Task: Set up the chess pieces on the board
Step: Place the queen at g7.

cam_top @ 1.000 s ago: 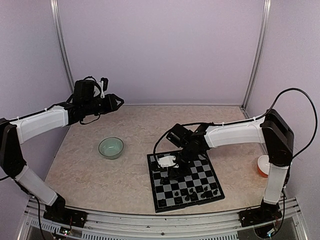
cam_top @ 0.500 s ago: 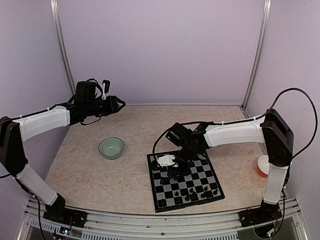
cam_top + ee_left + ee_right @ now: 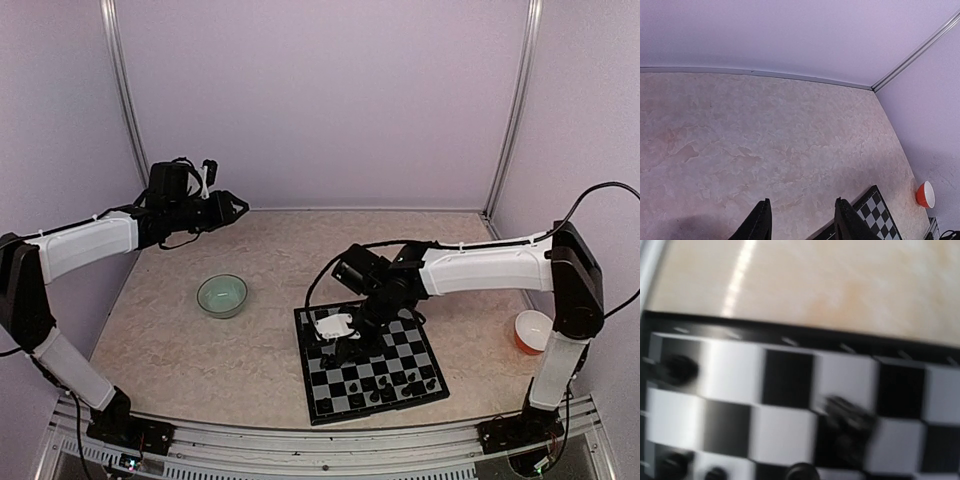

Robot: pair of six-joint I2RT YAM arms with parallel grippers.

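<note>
1. Black pieces (image 3: 388, 392) stand mostly on the board's (image 3: 330, 402) near rows.
2. Over its far-left corner hangs the right claw (image 3: 343, 340); whether it grips anything, I can't tell.
3. Well left of the board, the left claw (image 3: 801, 202) gapes empty.

Marbled beige tabletop (image 3: 260, 250) open across back and centre; pale green round bowl (image 3: 222, 296) stands left of the black-and-grey checked chessboard (image 3: 338, 403), clear gap between them; white-sleeved right arm (image 3: 480, 266) overhangs the board's far-left squares; tiny black chess pieces (image 3: 385, 385) crowd its near rows; small red cup (image 3: 530, 330) stands well right of the board.
</note>
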